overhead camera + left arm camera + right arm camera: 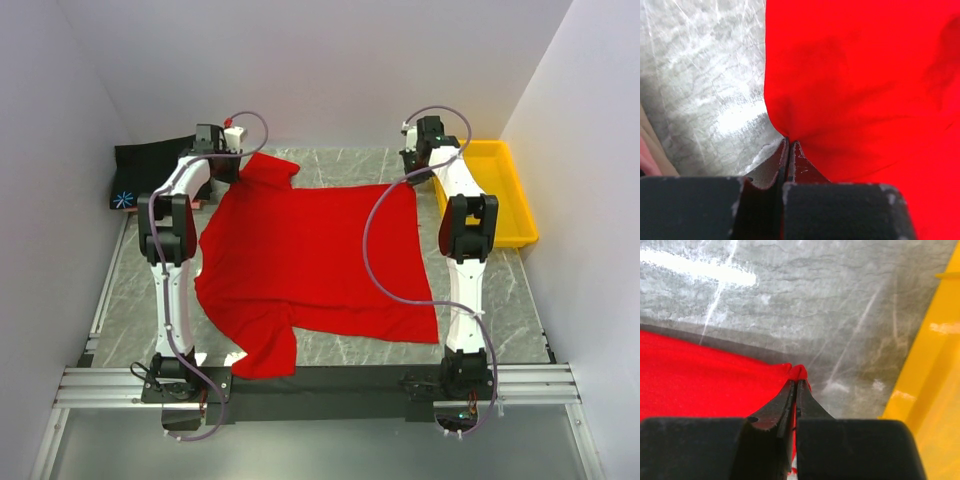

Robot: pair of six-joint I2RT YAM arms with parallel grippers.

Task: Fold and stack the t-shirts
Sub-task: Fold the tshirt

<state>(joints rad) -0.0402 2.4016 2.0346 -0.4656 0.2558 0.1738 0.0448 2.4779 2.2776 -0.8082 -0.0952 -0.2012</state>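
Left pincer (788, 144) clamped on red t-shirt (865, 75), right pincer (796, 384) pinching its corner

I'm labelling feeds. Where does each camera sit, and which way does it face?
Top external: above and behind the bases, looking down at the table; left arm and right arm show.
Left wrist: on that wrist, looking along the left gripper, shut on the red t-shirt.
Right wrist: likewise, along the right gripper, shut on its corner near the yellow tray.
Shared: all show the red t-shirt.
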